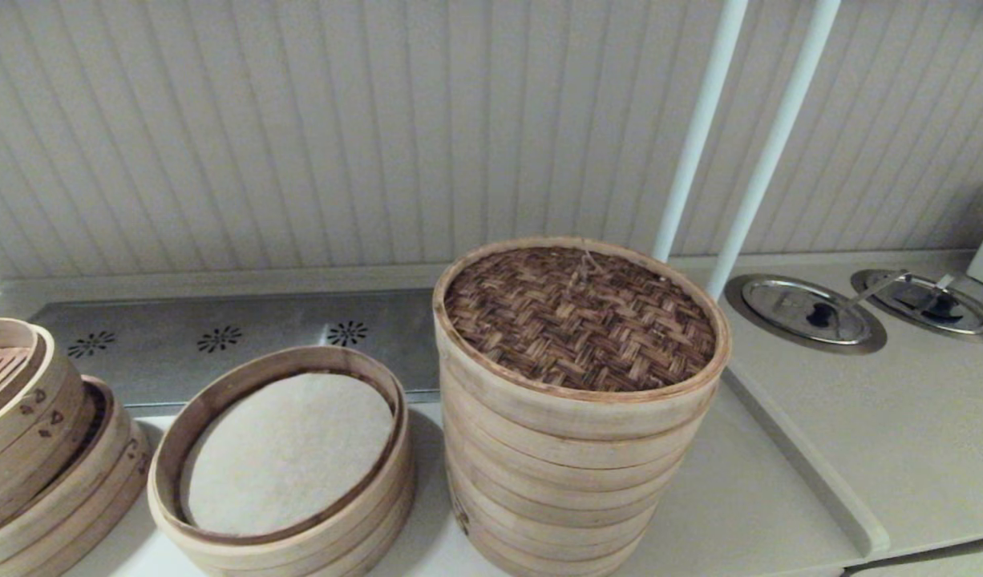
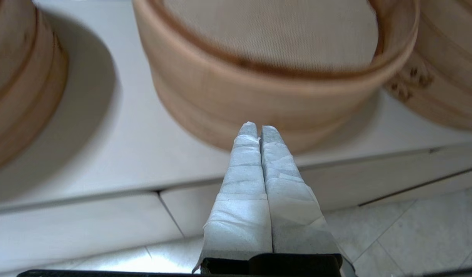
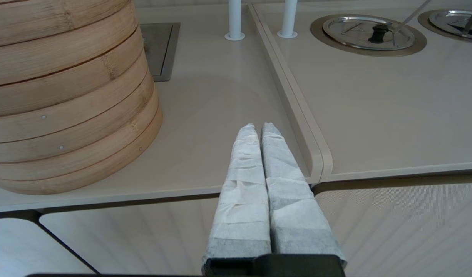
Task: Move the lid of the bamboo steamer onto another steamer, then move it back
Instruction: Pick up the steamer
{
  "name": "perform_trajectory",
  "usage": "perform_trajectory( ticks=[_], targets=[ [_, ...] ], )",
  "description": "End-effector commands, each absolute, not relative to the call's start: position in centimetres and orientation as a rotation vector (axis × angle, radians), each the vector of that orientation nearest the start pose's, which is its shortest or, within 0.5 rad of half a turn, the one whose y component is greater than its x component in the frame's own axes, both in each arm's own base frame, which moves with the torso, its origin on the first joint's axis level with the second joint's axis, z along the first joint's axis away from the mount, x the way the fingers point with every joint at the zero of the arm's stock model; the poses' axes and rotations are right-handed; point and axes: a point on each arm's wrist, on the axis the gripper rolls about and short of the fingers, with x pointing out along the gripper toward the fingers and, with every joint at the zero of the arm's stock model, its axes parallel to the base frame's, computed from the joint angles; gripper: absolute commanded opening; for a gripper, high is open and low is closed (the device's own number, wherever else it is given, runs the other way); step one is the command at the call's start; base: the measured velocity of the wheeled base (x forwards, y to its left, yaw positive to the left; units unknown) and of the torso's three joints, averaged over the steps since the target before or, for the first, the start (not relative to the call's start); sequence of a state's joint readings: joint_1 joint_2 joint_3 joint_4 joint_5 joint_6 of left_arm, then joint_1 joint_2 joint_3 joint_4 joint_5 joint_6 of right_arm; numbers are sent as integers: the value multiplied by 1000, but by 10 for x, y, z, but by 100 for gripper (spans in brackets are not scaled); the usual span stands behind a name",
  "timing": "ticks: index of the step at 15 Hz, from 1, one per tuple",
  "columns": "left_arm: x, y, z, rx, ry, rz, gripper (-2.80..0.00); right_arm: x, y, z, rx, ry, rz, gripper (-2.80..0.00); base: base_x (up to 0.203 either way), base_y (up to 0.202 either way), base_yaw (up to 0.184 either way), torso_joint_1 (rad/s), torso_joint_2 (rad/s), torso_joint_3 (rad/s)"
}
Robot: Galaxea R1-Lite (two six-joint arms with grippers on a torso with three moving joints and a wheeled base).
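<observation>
The bamboo steamer lid [image 1: 580, 316], dark herringbone weave in a pale rim, lies flat on top of the tall steamer stack [image 1: 556, 481], hiding its liner. The stack's ringed side [image 3: 66, 96] also fills one side of the right wrist view. Left of it stands the short steamer [image 1: 379, 497] with its whitish liner uncovered. Neither gripper shows in the head view. My left gripper [image 2: 259, 129] is shut and empty, low at the counter's front edge, facing the short steamer [image 2: 259, 96]. My right gripper [image 3: 259, 127] is shut and empty at the counter's front edge, right of the tall stack.
A tilted steamer stack with small dark marks [image 1: 42, 449] sits at the far left. Two white poles [image 1: 700, 128] rise behind the tall stack. Two round metal lids [image 1: 808, 311] [image 1: 928, 304] sit in the raised counter section on the right. A perforated metal panel [image 1: 219, 340] lies behind the short steamer.
</observation>
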State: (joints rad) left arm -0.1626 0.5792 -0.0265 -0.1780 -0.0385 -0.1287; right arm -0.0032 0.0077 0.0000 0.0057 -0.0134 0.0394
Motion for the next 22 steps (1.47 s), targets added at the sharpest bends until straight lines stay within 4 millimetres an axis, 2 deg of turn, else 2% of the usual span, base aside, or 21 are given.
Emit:
perform_trajectory(
  ticks=[1, 3, 8, 12, 14, 19, 22],
  targets=[
    [8, -2, 90, -112, 282, -181, -280, -22, 0, 74, 40, 17, -17, -280, 0, 0, 0, 0, 0, 0],
    [-1, 0, 85, -109, 263, -158, -280, -22, 0, 74, 40, 17, -17, -280, 0, 0, 0, 0, 0, 0],
    [0, 0, 85, -91, 232, -135, -280, -22, 0, 74, 40, 17, -17, -280, 0, 0, 0, 0, 0, 0],
    [-4, 0, 86, -88, 166, -40, -280, -22, 0, 74, 40, 17, -17, -280, 0, 0, 0, 0, 0, 0],
    [-14, 0, 83, -42, 69, -23, -280, -22, 0, 74, 40, 17, -17, -280, 0, 0, 0, 0, 0, 0],
    [-23, 0, 81, 56, -17, -38, -280, -22, 0, 74, 40, 17, -17, -280, 0, 0, 0, 0, 0, 0],
    [-23, -1, 75, 160, 2, -48, -280, -22, 0, 74, 40, 17, -17, -280, 0, 0, 0, 0, 0, 0]
  ],
)
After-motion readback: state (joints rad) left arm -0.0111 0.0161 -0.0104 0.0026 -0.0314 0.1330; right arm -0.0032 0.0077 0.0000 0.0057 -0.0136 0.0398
